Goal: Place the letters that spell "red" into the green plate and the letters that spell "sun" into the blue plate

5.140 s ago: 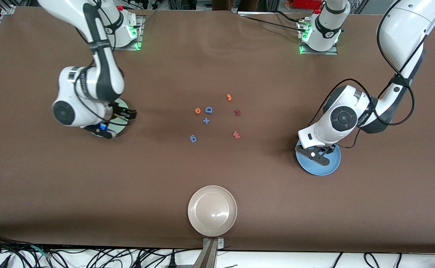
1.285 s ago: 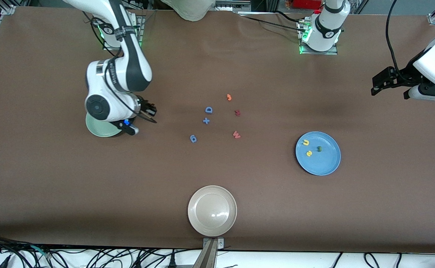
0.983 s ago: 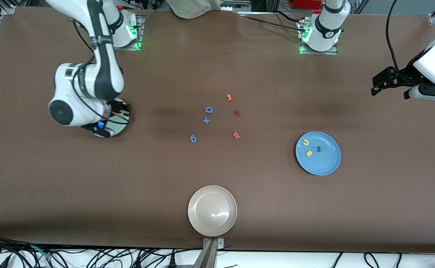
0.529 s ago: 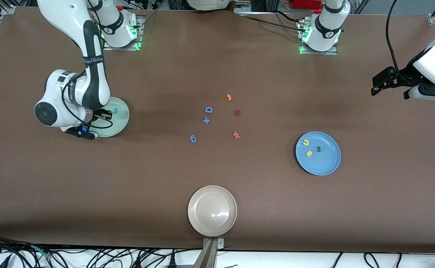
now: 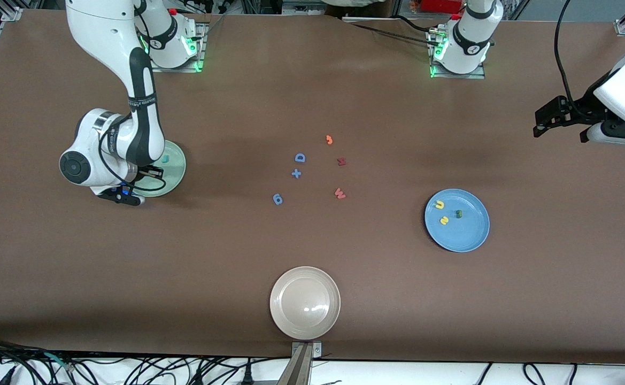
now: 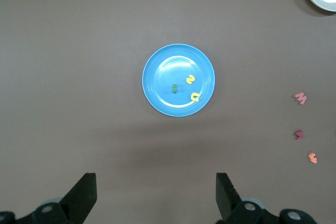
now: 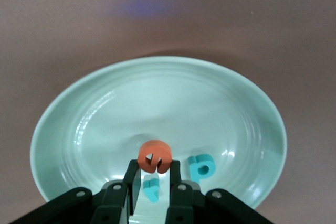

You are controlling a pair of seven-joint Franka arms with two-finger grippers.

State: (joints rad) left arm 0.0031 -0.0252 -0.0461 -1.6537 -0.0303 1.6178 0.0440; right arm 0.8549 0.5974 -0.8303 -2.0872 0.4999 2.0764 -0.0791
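We see the right gripper (image 7: 153, 174) over the green plate (image 7: 94, 124), its fingers pinching the orange "e" (image 7: 154, 156) above the teal "r" (image 7: 151, 190) and teal "d" (image 7: 202, 165). The left gripper (image 6: 155, 195) waits wide open and empty; the yellow "s" (image 6: 190, 80), yellow "u" (image 6: 195, 97) and green "n" (image 6: 174, 87) lie in the blue plate (image 6: 157, 95).

Right claw (image 7: 153, 174) pinched nearly closed, angled down, left claw (image 6: 156, 196) spread wide, raised, arm waiting

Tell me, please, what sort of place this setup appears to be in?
Most likely a robotics lab bench. Two arms are bolted on mounts along one edge of a brown-covered table, loose cables run along the edge nearest the front camera, and foam letters and plates, such as the blue plate, are laid out for sorting.
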